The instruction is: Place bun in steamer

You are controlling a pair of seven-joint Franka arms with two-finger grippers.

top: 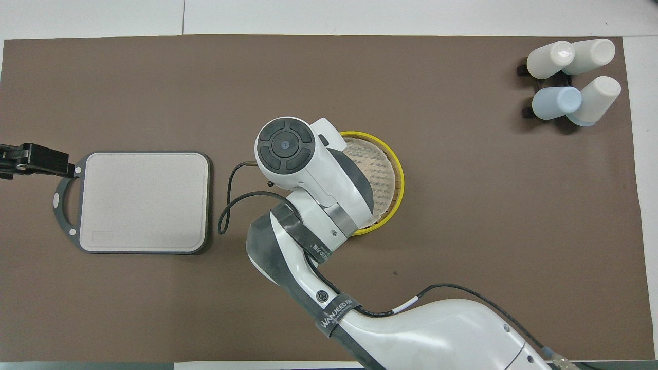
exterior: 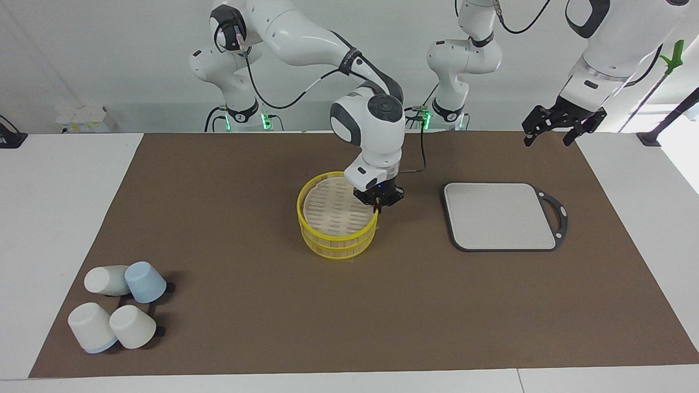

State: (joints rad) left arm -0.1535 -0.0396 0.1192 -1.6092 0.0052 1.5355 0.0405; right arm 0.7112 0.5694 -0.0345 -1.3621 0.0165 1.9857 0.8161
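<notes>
The steamer [exterior: 338,240] stands in the middle of the brown mat, with its yellow-rimmed pale woven lid [exterior: 333,210] on top and slightly tilted. My right gripper [exterior: 378,209] is at the lid's rim on the side toward the left arm's end, its fingers closed on the rim. In the overhead view the right arm covers that side, and only part of the lid [top: 380,169] shows. No bun is in view. My left gripper [exterior: 549,139] hangs open and empty in the air over the mat's edge by the grey board, and it also shows in the overhead view [top: 10,163].
A grey rectangular board [exterior: 499,215] [top: 144,200] with a black handle lies toward the left arm's end. Several white and blue cups [exterior: 117,305] [top: 570,77] lie tipped in the mat's corner toward the right arm's end, farthest from the robots.
</notes>
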